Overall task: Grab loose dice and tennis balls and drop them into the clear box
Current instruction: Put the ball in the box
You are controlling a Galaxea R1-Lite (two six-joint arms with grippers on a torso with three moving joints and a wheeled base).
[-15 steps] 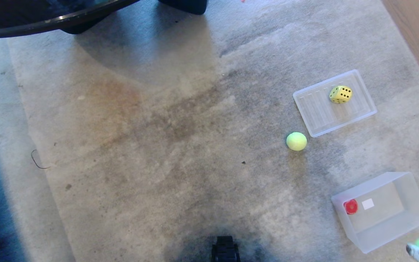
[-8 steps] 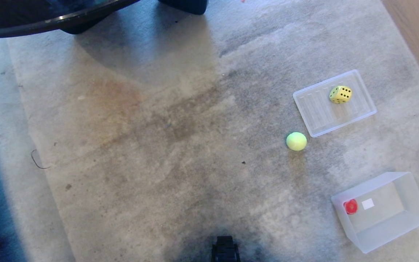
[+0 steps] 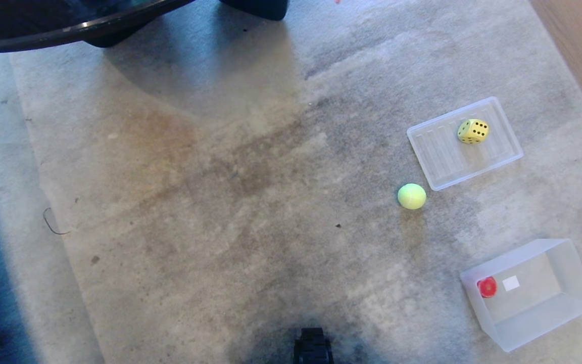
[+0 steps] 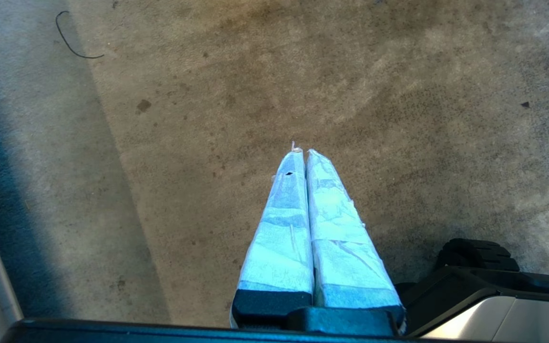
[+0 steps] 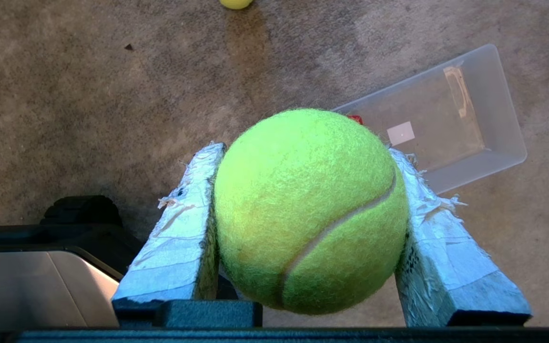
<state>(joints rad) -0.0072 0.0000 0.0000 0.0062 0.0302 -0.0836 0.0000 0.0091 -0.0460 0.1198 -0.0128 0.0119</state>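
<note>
No brand or readable writing shows anywhere; the only label is a small blank white sticker (image 3: 511, 283) on the bottom of the clear box (image 3: 569, 308), which stands on the carpet (image 3: 220, 202) at the near right of the head view.

Two tennis balls are in sight. One, the held ball (image 5: 310, 209), sits clamped between the two taped fingers (image 5: 179, 238) of the right claw (image 5: 303, 157), which stands about half open around it, fingers pressing on both sides. In the right wrist view this claw hangs above the carpet with the box beyond it; neither claw shows in the head view. The other, the loose ball (image 3: 412, 196), lies on the carpet between the box and a flat ribbed clear lid (image 3: 437, 151), just beside the lid's near corner.

Two dice can be counted. A red die (image 3: 487, 286) lies inside the box against its left end wall, near the sticker. A yellow die (image 3: 473, 131) with black pips rests on the lid toward its far right corner, with a face of six pips turned to the camera.

The left claw (image 4: 301, 151) hangs over bare carpet with its taped fingers pressed together and nothing between them.

A dark round table edge (image 3: 68, 30) crosses the far left, and a thin dark wire loop (image 3: 51, 225) lies on the carpet at left.
</note>
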